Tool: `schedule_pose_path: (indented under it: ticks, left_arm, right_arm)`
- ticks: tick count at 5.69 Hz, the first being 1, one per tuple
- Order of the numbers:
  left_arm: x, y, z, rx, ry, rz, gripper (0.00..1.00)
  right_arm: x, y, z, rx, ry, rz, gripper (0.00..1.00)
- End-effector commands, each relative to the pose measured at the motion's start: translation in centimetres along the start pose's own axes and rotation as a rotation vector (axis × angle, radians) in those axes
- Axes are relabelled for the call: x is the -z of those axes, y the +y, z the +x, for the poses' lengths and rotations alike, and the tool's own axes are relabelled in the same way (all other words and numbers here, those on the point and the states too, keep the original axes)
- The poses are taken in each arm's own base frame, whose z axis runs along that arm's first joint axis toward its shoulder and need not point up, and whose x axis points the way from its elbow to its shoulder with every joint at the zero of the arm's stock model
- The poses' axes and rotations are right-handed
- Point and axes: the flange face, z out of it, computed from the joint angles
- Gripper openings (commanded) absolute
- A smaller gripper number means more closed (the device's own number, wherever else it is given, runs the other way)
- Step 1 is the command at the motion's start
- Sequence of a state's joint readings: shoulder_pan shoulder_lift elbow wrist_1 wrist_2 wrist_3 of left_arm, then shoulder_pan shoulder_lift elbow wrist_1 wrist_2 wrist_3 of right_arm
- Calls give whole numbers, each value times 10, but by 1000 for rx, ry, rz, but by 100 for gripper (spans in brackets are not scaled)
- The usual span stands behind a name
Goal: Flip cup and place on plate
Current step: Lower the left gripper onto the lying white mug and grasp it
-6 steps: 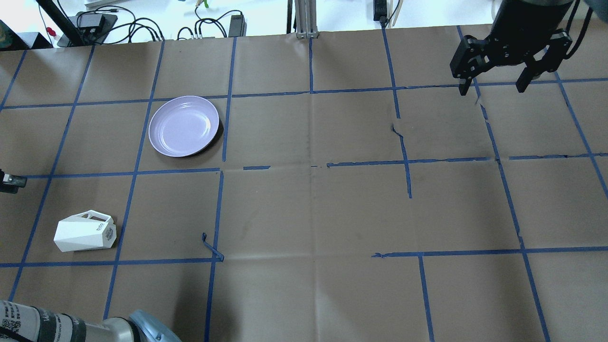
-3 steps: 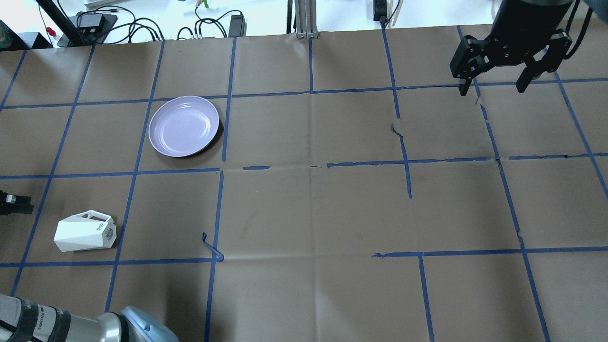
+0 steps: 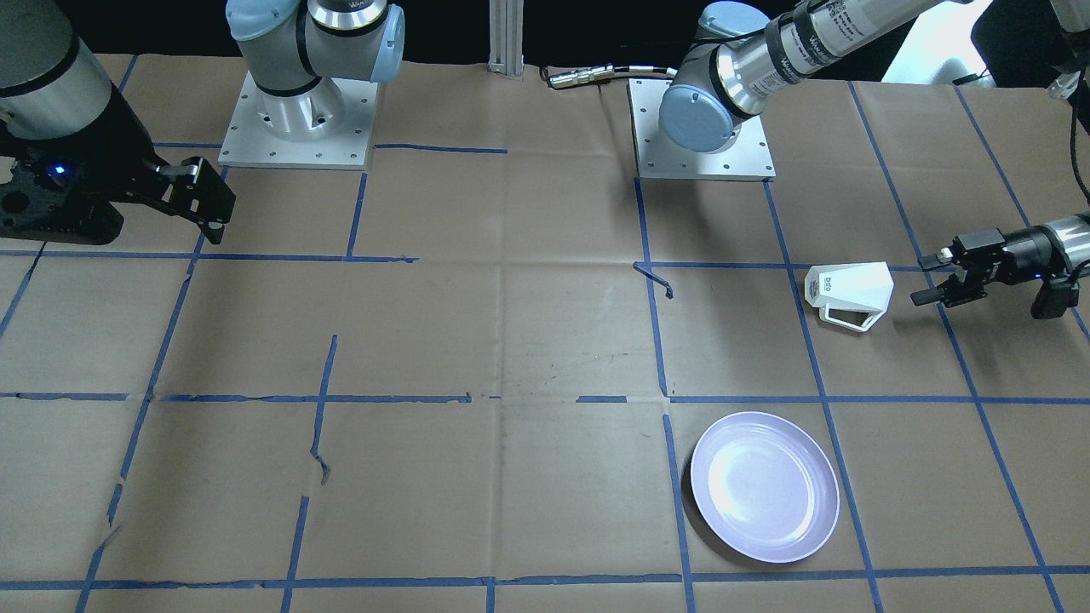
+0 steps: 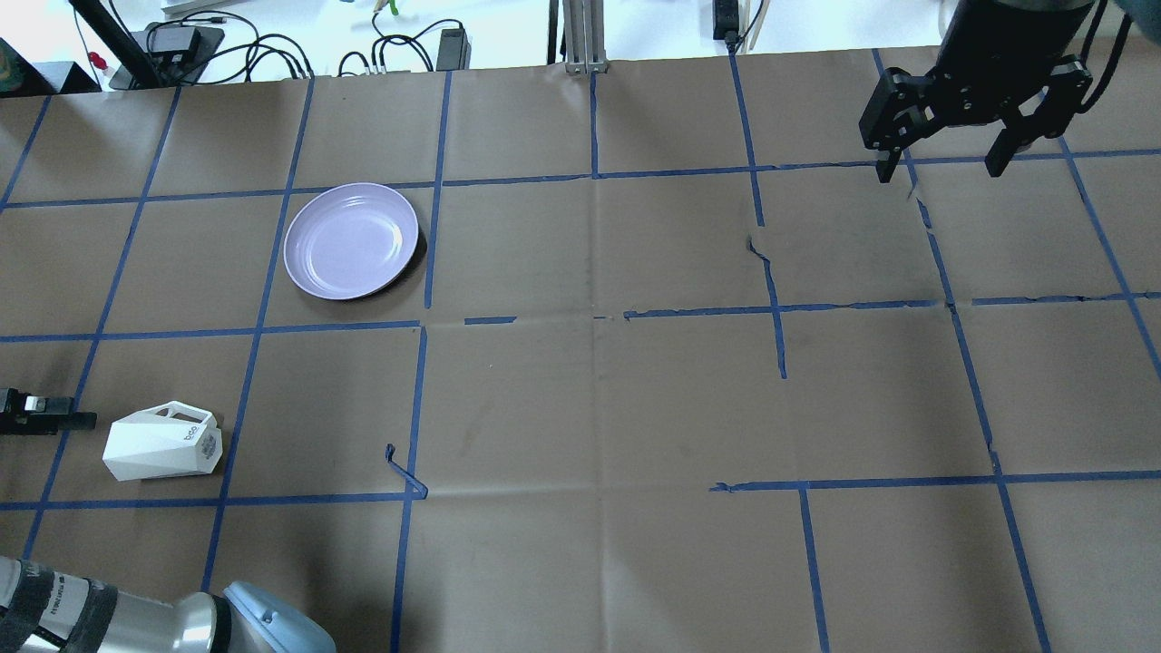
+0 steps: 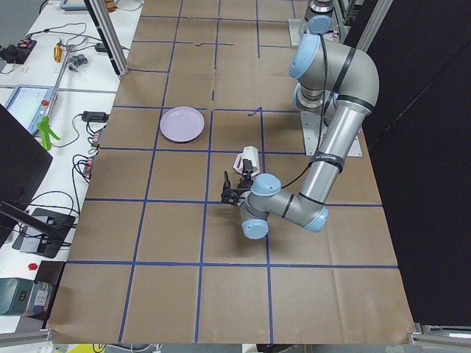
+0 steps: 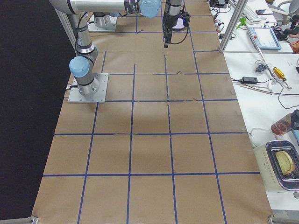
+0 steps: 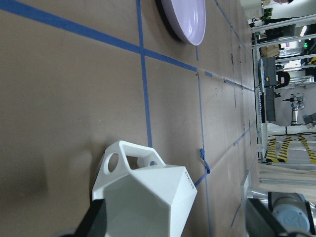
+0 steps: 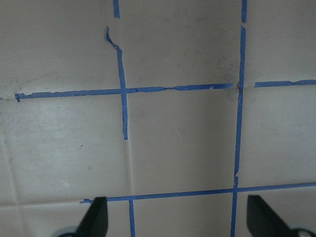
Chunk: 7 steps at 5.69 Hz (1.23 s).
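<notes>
Now, in the front-facing view, the white cup (image 3: 851,289) is seen lying on its side, well apart from the lavender plate (image 3: 764,485). From overhead, the left gripper (image 4: 77,413) is seen moved closer to the cup than before. In the left wrist view, its jaws are spread wide and empty, pointed at the cup's mouth, so a grab is likely next. In the right wrist view, the right gripper (image 8: 177,219) is seen wide open and empty.

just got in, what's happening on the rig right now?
The left gripper is open and poised just short of the cup, which lies on its side with its mouth toward that gripper. Nothing is grasped yet. The plate sits empty, apart from the cup. The right gripper hangs open, far from both.
</notes>
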<state>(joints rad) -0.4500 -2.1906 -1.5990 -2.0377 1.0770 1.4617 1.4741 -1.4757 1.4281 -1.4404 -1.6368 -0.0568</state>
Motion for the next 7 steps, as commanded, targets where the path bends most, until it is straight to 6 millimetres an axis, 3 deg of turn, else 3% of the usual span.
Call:
schedule_pose_path:
  ticks: [1,4,6,7]
  left_arm:
    - [-19,6,-10,30,87,19,99]
    - [-32,7,-7,69,171,7,99]
    - [-45,11,-25,94,227,3,98]
    - [-46,10,-26,93,226,3,91]
  right_arm:
    - [0,0,0,0,0,0,100]
    - [0,0,0,0,0,0,100]
    - [0,0,0,0,0,0,100]
    - [0,0,0,0,0,0,100]
